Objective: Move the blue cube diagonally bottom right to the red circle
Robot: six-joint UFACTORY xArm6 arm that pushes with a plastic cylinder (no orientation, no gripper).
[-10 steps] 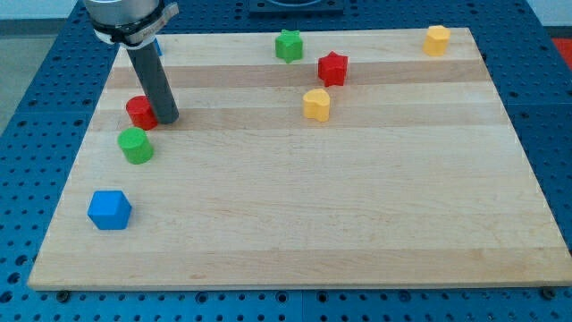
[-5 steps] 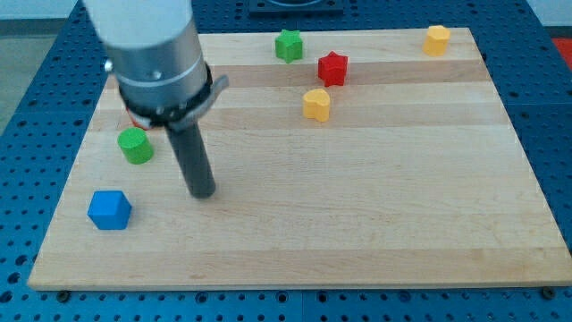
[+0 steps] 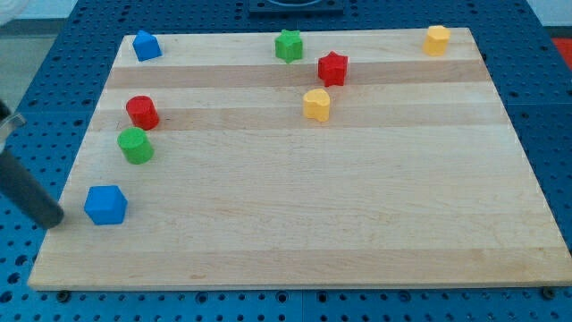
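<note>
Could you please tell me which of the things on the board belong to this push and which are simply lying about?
Part of the job:
- blue cube, at the view's lower left
- red circle
- my tip, just left of the blue cube

Lying about:
- green circle
- second blue block
- green star
- red star
- two yellow blocks

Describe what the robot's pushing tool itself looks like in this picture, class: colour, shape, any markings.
Besides part of its grey mount at the left edge, only a plain dark rod shows, straight and round, nearly black, with no visible markings or cables. My tip is its blunt lower end. The rest of the arm is out of frame.
</note>
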